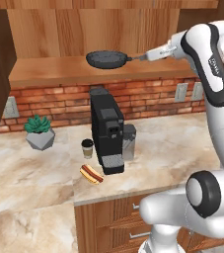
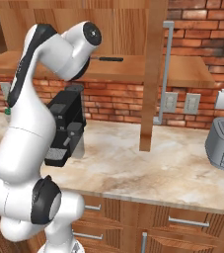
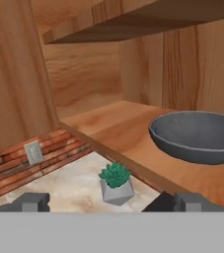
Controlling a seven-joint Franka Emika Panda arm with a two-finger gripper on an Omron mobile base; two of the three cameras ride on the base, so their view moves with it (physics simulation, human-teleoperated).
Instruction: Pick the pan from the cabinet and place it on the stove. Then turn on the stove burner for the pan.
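Pan [image 1: 105, 60] rigid, moderately heavy; grasp at thin handle [image 1: 135, 58]; gripper [image 3: 106, 201] fully open, empty, beside pan on cabinet [image 1: 59, 69] shelf

We look into the open cabinet [image 3: 84, 74]. The pan [image 3: 197, 136] rests on its lower shelf at the right, a round dark grey bowl shape, its handle out of frame. An upper shelf runs above it. Below the shelf's front edge we see a marble counter [image 3: 79, 188] carrying a small green plant [image 3: 116, 182] in a grey faceted pot, left of the pan. A brick wall [image 3: 15, 170] with a wall outlet [image 3: 33, 152] lies at left. The gripper [image 3: 111, 201] fingertips [image 3: 32, 201] stand wide apart, with nothing between them.
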